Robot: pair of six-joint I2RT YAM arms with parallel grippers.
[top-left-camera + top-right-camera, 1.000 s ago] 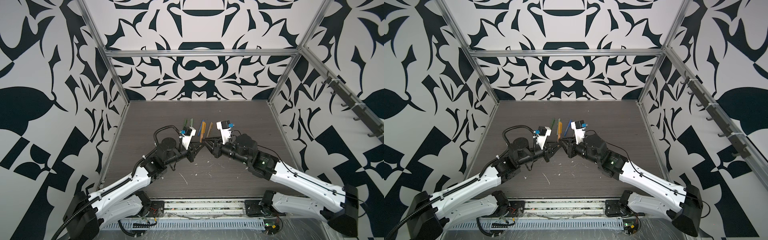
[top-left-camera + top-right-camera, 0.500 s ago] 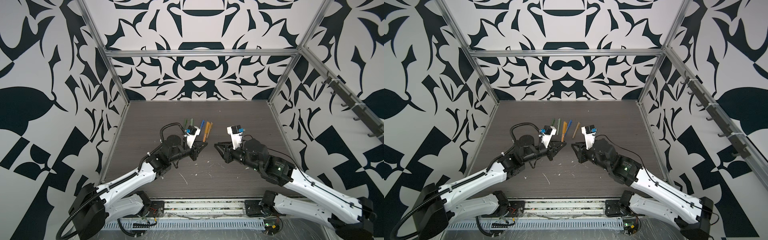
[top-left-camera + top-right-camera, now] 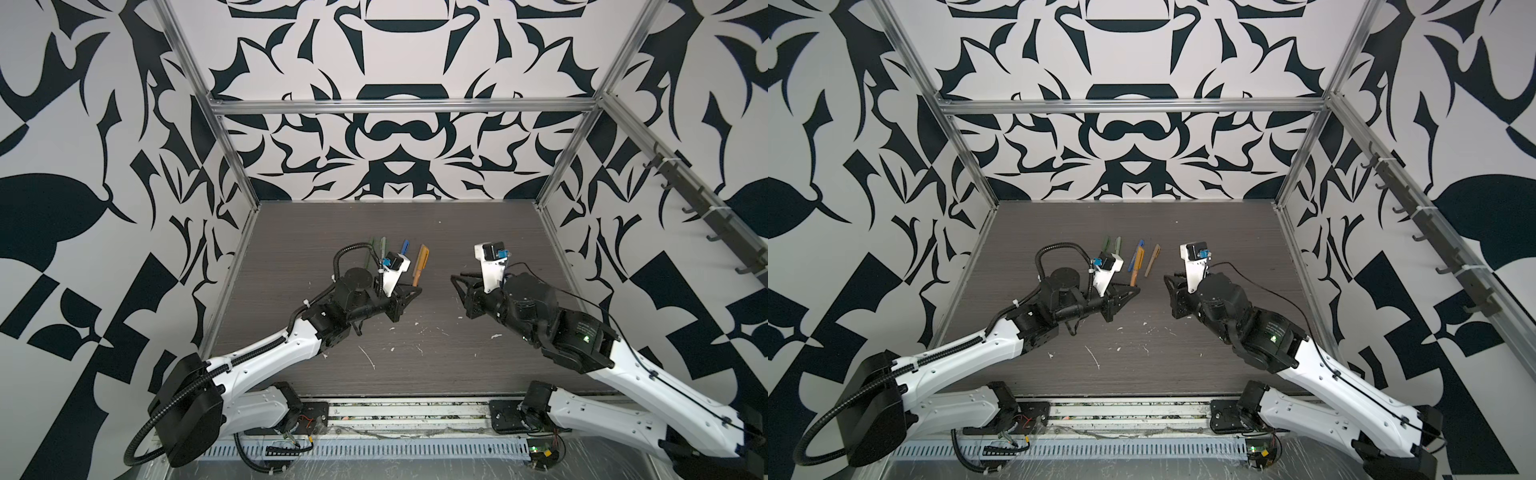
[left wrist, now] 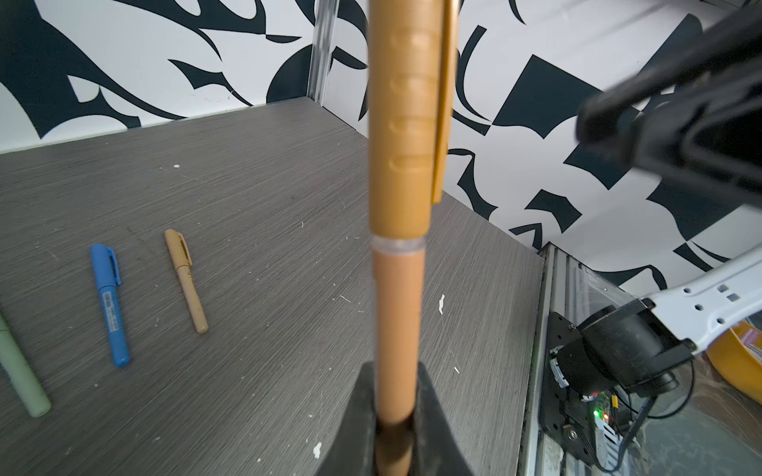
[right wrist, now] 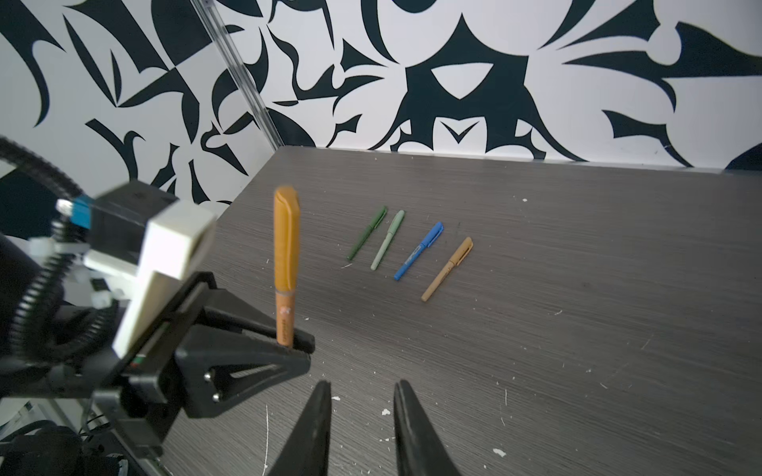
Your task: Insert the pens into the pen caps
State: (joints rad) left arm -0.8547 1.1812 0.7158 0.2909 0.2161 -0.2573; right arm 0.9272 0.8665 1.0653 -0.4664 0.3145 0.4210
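Observation:
My left gripper (image 3: 414, 291) (image 4: 396, 412) is shut on the lower body of an orange-brown pen (image 3: 421, 261) (image 4: 398, 321), which stands upright. An orange-brown cap (image 4: 402, 123) (image 5: 286, 243) sits on the pen's upper end. My right gripper (image 3: 457, 279) (image 5: 363, 385) hangs open and empty, a short way to the right of the held pen. Behind them, a dark green pen (image 5: 367, 233), a pale green pen (image 5: 387, 239), a blue pen (image 5: 418, 251) and a tan pen (image 5: 447, 268) lie in a row on the table, each with its cap on.
White flecks of debris (image 3: 368, 357) are scattered over the dark wood-grain table (image 3: 478, 232) in front of the grippers. Patterned walls with metal frame posts (image 3: 559, 170) close in the back and both sides.
The two grippers met at the middle a second ago. My right gripper has since drawn back to the right, empty, and the capped orange-brown pen stays in my left gripper.

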